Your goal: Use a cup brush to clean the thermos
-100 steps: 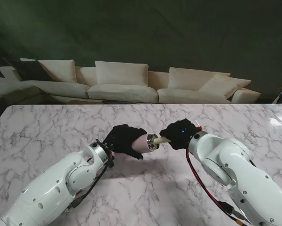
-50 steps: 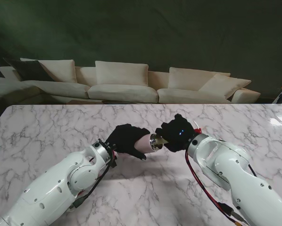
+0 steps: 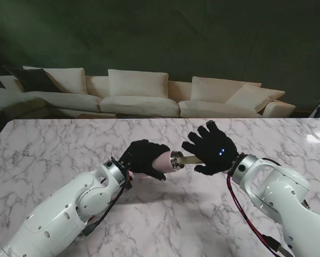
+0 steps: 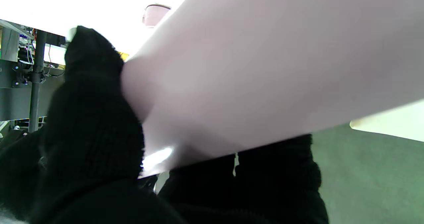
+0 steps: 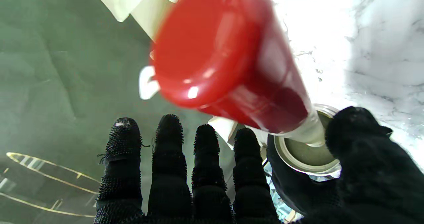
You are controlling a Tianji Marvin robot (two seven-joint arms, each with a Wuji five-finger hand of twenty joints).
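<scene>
Gripped the thermos (image 3: 162, 161) in the left hand (image 3: 143, 155), black fingers (image 4: 92, 118) wrapped tight round its pink body, clear of the marble table (image 3: 58, 144). Lay with its long axis close to level, steel mouth (image 5: 304, 154) turned toward the robot's right. Carried the cup brush (image 3: 189, 159) in that mouth, pale shaft running out along the same axis and red handle (image 5: 225, 52) ending at the palm of the right hand (image 3: 213, 150). Showed that hand wide: four fingers (image 5: 169, 157) straight and splayed, none curled round the handle. Could not tell whether thumb or palm touched the handle; judged the brush released and resting in the thermos. Placed the right hand far nearer the handle than any other free grasp, just beside it on the side away from the mouth. Called, probably, for closing the fingers across the handle and then stroking in and out along that shared line. Risked a skewed stroke or a dropped brush if the thermos tilted first.
</scene>
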